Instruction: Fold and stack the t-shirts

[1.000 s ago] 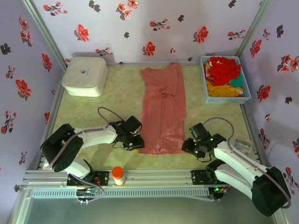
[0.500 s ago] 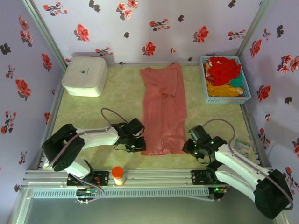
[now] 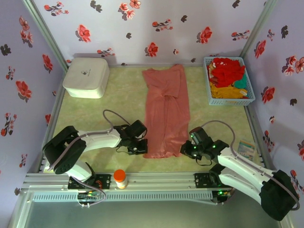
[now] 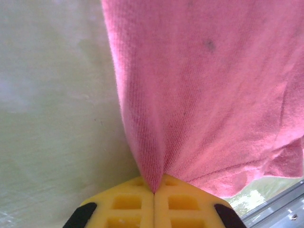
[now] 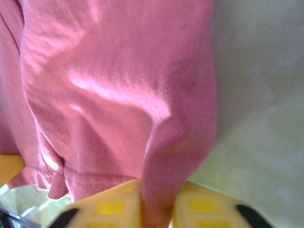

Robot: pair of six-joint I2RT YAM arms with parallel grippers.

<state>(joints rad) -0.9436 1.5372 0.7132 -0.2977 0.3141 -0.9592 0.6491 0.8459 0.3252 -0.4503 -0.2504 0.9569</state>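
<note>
Salmon-pink t-shirt (image 3: 166, 109) lies flat along the middle of the desk (image 3: 123, 99), a long narrow strip running from the back wall toward us, hem nearest the arms.

Left arm (image 3: 95, 138) reaches in low from the left. We see the left jaws at the hem's near left corner. In the left wrist view the yellow pads (image 4: 128, 202) are pressed together, and a pinch of pink cloth rises from the seam between them. Left jaws closed on the shirt.

Right arm (image 3: 247, 166) comes in low from the right, with the right jaws at the hem's near right corner. In the right wrist view a ridge of pink cloth runs down between the two yellow pads. Right jaws still closing on the shirt.

Light-blue basket (image 3: 231, 100) sits at the far right corner of the desk. It holds a red t-shirt (image 3: 227, 69) heaped on top, an orange-yellow t-shirt (image 3: 223, 90) under it, and a teal t-shirt (image 3: 242, 84) at the right side.

White box (image 3: 86, 77) sits at the far left corner, well apart from the shirt. An orange-capped bottle (image 3: 119, 178) stands on the near rail (image 3: 161, 179) between the arm bases.
</note>
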